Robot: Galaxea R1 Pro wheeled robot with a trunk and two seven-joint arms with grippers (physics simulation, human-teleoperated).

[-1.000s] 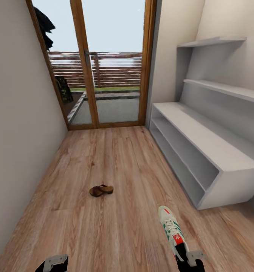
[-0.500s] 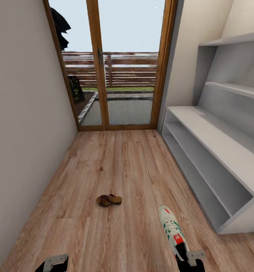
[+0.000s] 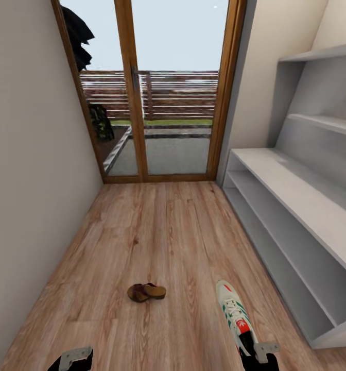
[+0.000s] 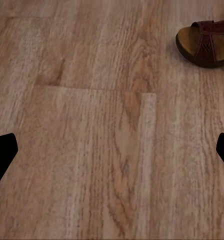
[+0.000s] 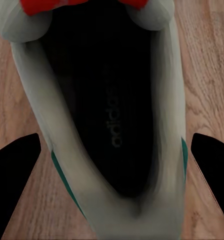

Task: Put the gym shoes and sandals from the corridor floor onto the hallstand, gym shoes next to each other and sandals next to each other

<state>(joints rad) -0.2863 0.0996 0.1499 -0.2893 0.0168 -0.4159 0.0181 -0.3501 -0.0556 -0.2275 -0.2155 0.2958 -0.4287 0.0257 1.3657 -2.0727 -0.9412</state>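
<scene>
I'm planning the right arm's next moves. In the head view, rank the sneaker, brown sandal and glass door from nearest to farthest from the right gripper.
1. Cream-white sneaker with green stripes, heel at the right gripper.
2. Small brown sandal, on the wood-plank floor toward the left.
3. Wood-framed glass door, at the corridor's far end.

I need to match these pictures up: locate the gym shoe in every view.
Head view: gym shoe at lower right, heel at the right pincer.
Right wrist view: gym shoe seen from above, opening facing the camera.
Left wrist view: no gym shoe, a brown sandal.
Shared landmark: wood-plank floor.
</scene>
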